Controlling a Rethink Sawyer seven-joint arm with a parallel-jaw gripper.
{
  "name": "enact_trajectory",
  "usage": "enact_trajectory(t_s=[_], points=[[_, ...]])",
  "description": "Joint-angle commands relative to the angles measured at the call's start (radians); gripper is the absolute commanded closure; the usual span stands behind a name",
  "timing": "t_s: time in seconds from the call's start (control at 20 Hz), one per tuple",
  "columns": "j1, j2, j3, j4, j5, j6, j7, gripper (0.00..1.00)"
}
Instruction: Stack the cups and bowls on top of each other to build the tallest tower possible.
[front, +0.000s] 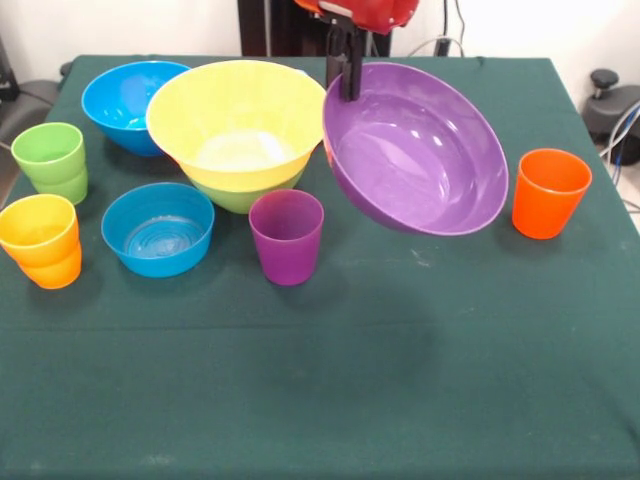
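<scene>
Gripper (350, 82) clamped on rim of glossy purple plastic bowl (420, 155) — held tilted above green table (320, 380), beside yellow plastic bowl (236, 120).

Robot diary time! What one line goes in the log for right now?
gripper: shut on purple bowl rim, bowl lifted, tilted | yellow bowl: nested in lime green bowl | purple cup: upright on table
</scene>
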Motion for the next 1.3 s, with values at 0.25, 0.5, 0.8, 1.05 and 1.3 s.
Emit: enact_trajectory(t_s=[0.25,0.5,0.8,1.05,1.3], points=[[-0.059,-0.039,0.185,0.083,-0.088,0.091,-0.21,1.0],[-0.102,-0.072,0.263,0.071,-0.105,0.069,-0.252,1.0],[-0.158,-0.126,0.308,0.096,-0.118,0.128,-0.276,1.0],[-0.258,-0.164,0.379,0.167,-0.122,0.115,-0.331,1.0],[-0.364,-0.23,0.452,0.235,-0.121,0.145,-0.389,1.0]])
